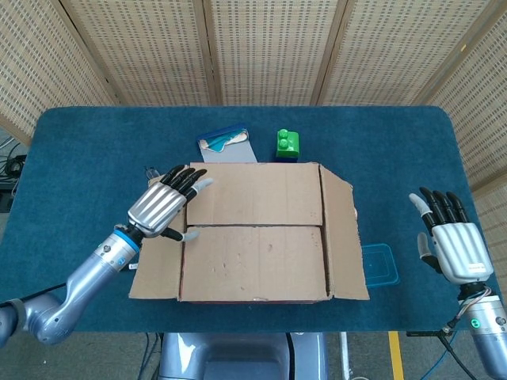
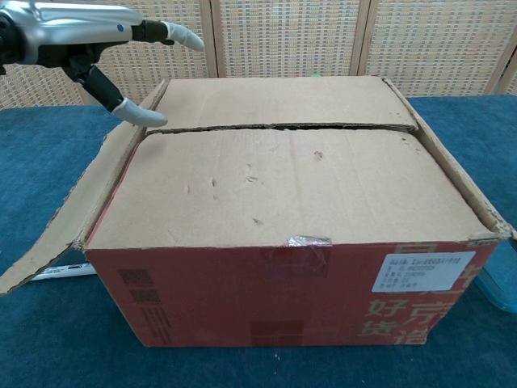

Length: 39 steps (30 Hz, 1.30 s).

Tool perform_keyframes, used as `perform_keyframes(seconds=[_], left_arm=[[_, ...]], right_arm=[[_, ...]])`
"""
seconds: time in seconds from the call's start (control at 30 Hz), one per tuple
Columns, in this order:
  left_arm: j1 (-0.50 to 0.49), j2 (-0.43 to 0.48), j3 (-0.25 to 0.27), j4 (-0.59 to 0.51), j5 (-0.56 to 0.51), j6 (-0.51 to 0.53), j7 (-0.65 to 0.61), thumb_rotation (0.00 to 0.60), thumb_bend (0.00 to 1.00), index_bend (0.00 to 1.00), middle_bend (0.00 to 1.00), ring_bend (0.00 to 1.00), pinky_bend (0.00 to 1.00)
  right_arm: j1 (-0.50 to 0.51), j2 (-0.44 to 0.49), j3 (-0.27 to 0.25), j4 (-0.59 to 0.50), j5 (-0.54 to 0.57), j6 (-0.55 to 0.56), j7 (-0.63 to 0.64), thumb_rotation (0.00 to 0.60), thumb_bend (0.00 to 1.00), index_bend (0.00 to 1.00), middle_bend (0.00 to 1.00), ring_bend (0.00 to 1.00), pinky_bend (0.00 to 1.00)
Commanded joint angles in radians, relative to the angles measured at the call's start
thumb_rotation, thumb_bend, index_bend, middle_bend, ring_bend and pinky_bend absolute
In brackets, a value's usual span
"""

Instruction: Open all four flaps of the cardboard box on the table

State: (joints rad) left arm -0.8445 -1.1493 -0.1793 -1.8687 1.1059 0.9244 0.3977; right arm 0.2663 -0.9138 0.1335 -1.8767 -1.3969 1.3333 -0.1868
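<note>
A brown cardboard box (image 1: 255, 253) stands mid-table, red on its front face (image 2: 283, 295). Its two long top flaps (image 2: 283, 186) lie flat and meet at a seam across the middle. The left side flap (image 1: 157, 265) is folded outward and down; the right side flap (image 1: 345, 237) is also turned outward. My left hand (image 1: 162, 206) hovers over the box's far left corner with fingers spread, holding nothing; in the chest view its fingertips (image 2: 141, 115) sit just above the left end of the seam. Well clear of the box at the right table edge, my right hand (image 1: 450, 241) is open.
A green toy block (image 1: 288, 146) and a blue-lidded packet (image 1: 225, 142) lie behind the box. A blue plastic lid (image 1: 379, 265) lies flat at the box's right side. Woven panels back the blue-covered table (image 1: 79, 158).
</note>
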Motion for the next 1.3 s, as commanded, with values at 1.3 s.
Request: perform_keyframes(seconds=[1.3], left_arm=[[-0.040, -0.195, -0.065, 0.144, -0.079, 0.176, 0.094, 0.398, 0.23, 0.01, 0.00, 0.00, 0.00]], right_arm=[[-0.021, 0.005, 0.001, 0.033, 0.003, 0.012, 0.055, 0.600, 0.67, 0.07, 0.04, 0.00, 0.00]])
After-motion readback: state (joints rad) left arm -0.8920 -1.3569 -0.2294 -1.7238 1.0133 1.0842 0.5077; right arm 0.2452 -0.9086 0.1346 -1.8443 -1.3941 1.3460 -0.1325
